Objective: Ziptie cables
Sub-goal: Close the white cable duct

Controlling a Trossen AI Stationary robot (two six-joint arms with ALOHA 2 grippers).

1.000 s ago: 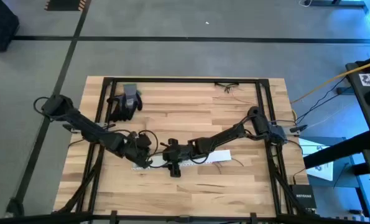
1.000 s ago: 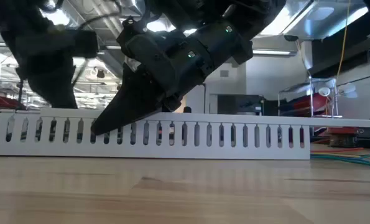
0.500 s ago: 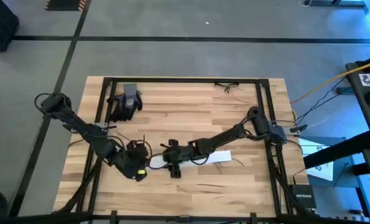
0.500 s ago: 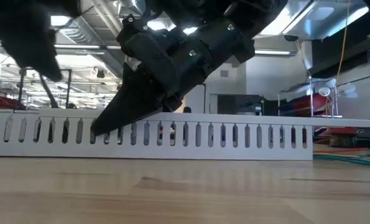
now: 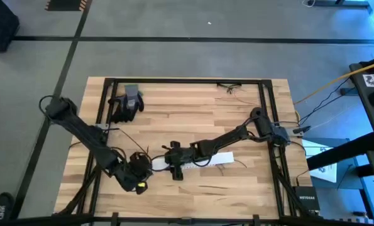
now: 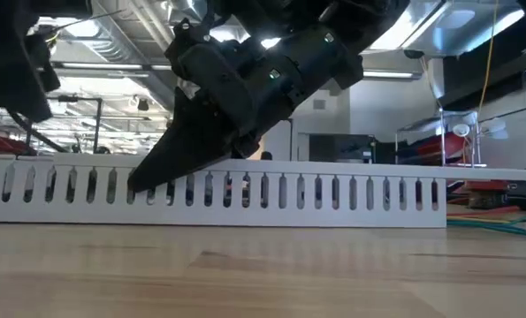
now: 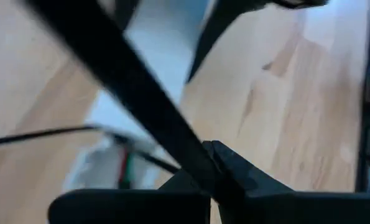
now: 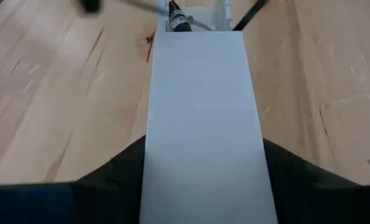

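A long white slotted strip (image 5: 202,159) lies flat on the wooden table, and my right gripper (image 5: 174,166) is shut on it. Thin dark cables (image 8: 180,20) bunch at the strip's left end (image 5: 143,164). One thin strand (image 7: 45,134) runs off from there. My left gripper (image 5: 138,181) hovers near the table's front edge, just in front of that end. It is shut on a dark strand (image 7: 119,78) that I take to be a zip tie; the wrist view is blurred. My left gripper has the dark strand running slantwise into its shut fingertips (image 7: 217,163). Which part of the strand it holds cannot be told through the blur. My right gripper holds the white strip by its two long sides (image 8: 152,146), one finger (image 8: 113,174) on each side. The fingers slant down from the table's right and lie along the strip. The strip rests flat on the table (image 6: 245,190).
A black and grey glove (image 5: 127,103) lies at the far left of the table. A few loose wires (image 5: 231,86) lie at the far edge. Black frame rails (image 5: 265,100) run around the tabletop. Bare wood (image 5: 193,122) lies between the strip and the far rail.
My left gripper has moved from the strip's left end toward the table's near edge, still shut. In the low view its dark bulk has slid off to the left. My right gripper and the strip have stayed put.
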